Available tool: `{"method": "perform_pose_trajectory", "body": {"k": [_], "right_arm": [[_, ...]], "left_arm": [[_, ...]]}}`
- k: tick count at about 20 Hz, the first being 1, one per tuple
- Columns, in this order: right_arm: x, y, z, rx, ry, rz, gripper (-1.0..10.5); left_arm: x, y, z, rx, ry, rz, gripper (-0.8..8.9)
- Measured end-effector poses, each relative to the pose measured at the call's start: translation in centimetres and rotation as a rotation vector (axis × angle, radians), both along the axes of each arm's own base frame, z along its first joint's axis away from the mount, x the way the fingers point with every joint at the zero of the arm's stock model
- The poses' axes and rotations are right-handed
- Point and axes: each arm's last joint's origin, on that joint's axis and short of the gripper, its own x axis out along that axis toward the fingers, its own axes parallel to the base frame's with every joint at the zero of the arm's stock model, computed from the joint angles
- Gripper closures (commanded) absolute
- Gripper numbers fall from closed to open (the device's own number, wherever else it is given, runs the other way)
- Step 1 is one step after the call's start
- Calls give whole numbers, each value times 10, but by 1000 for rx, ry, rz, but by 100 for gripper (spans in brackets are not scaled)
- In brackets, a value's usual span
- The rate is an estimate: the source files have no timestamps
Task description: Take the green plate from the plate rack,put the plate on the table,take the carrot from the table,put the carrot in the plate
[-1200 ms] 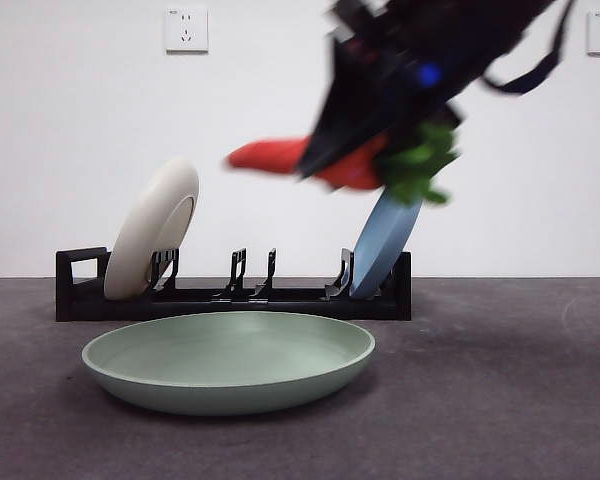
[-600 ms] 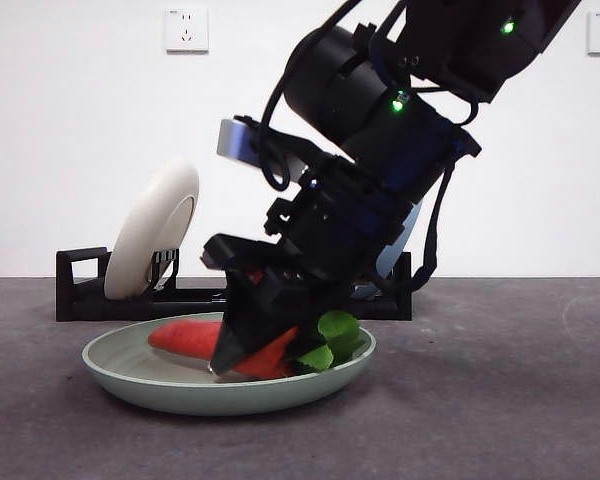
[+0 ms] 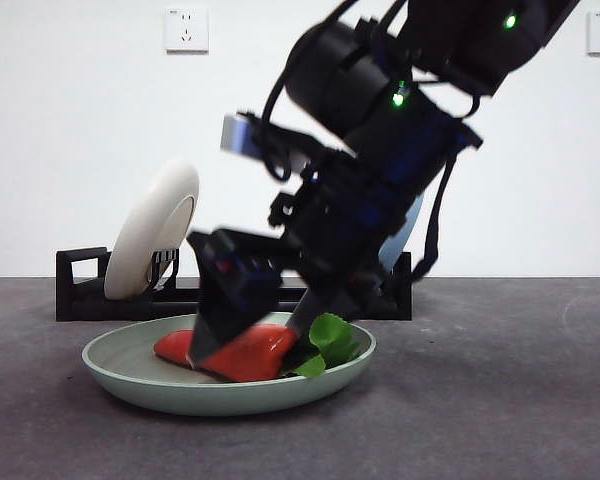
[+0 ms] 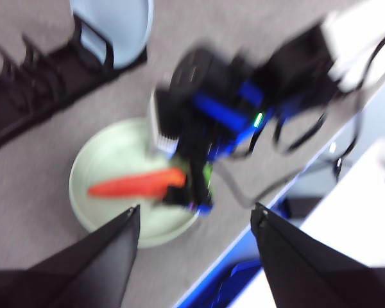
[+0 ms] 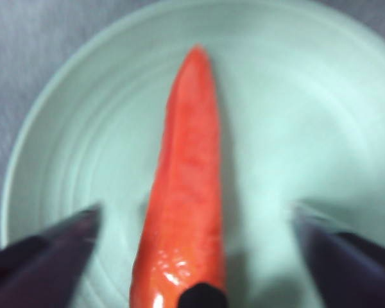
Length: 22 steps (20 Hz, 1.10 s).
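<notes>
Down on the table point(image 3: 500, 400), the carrot point(image 3: 242, 350) is lying inside the green plate point(image 3: 130, 370), leaves near the rim. Right gripper point(image 3: 252, 345) is low over it with both jaws spread wide, one either side, so it's let go. Left gripper point(image 4: 192, 221) hangs up high, spread apart too, holding nothing. Behind, the plate rack point(image 3: 80, 290) holds a cream plate point(image 3: 155, 235) and a blue plate point(image 4: 119, 25).
</notes>
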Motion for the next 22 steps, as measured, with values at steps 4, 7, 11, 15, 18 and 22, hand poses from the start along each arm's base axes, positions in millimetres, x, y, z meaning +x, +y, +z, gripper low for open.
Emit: {"method": "perform_pose_trajectory", "body": {"k": [4,7,11,15,18,22], "right_arm": [[-16,-17,56,69,-65,-13,268],[-42,-44,96,78,-46,-33,299],[-88,-91,136,63,30,-73,300],[-125,-130,149,18,118,-117,300],[-143,-149,152,-11,166,-141,360],[-153,-159,153,-25,196,-161,605]], "left_arm": [[-2,4,-5,63,36,-1,522],[-3,5,-6,89,34,-14,532],[-3,5,-6,107,18,-36,532],[-3,5,-7,115,19,-44,532],[-4,6,-8,126,27,-47,532],[-4,7,-9,144,37,-49,548]]}}
